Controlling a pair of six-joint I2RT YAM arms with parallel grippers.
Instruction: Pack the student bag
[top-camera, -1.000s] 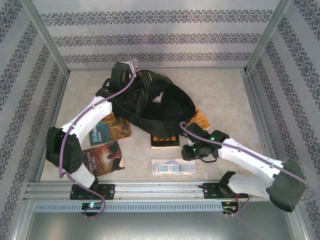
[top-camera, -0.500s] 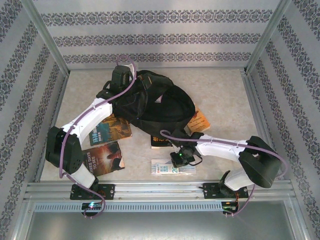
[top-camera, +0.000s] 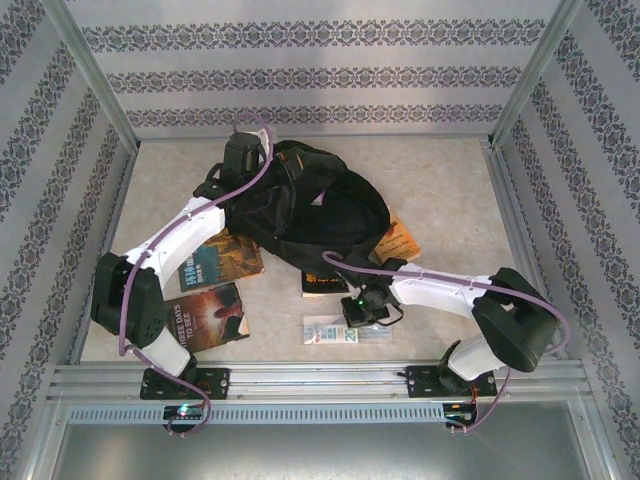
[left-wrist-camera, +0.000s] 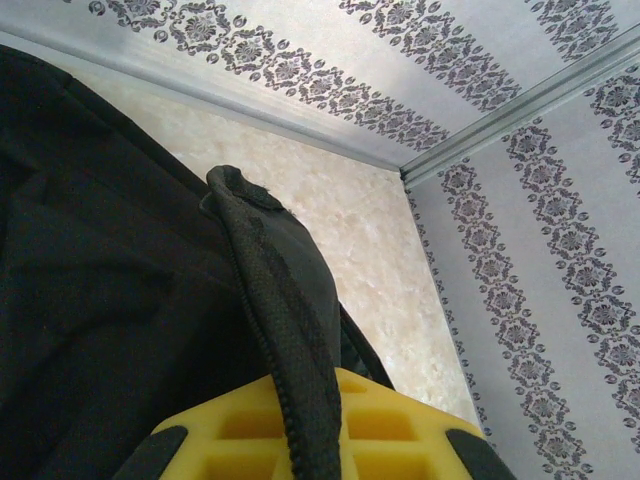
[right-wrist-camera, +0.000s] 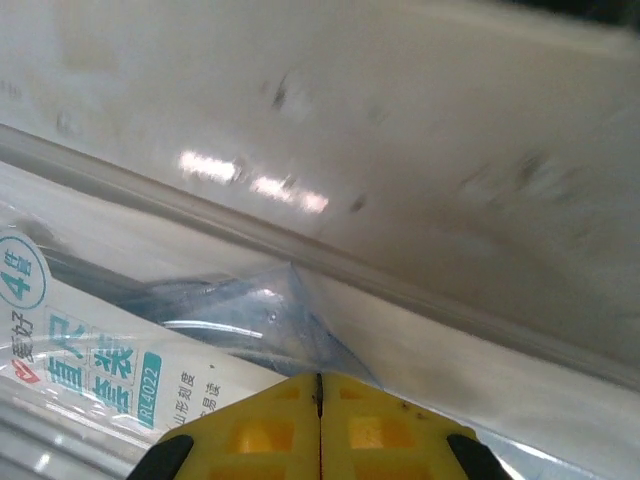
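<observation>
The student bag (top-camera: 310, 210) is a large black backpack lying at mid-table, and its dark fabric (left-wrist-camera: 110, 300) takes up the left of the left wrist view. My left gripper (top-camera: 240, 158) is at the bag's far left edge. It is shut (left-wrist-camera: 300, 425) on a zipper-edged strip of bag fabric (left-wrist-camera: 275, 290) that runs up between the yellow pads. My right gripper (top-camera: 353, 318) is low over the middle of a clear plastic stationery packet (top-camera: 328, 331). It is shut (right-wrist-camera: 320, 385) with a fold of the packet's clear film (right-wrist-camera: 285, 310) pinched at its tips.
Two books (top-camera: 222, 258) (top-camera: 210, 315) lie left of the bag, under my left arm. A black book (top-camera: 328, 283) pokes out from under the bag's near edge, and an orange one (top-camera: 398, 240) shows at its right. Metal frame rails (top-camera: 300, 378) border the near edge.
My right arm swung left and down from beside the bag onto the packet, and its jaws closed on the film. The left arm held still on the bag.
</observation>
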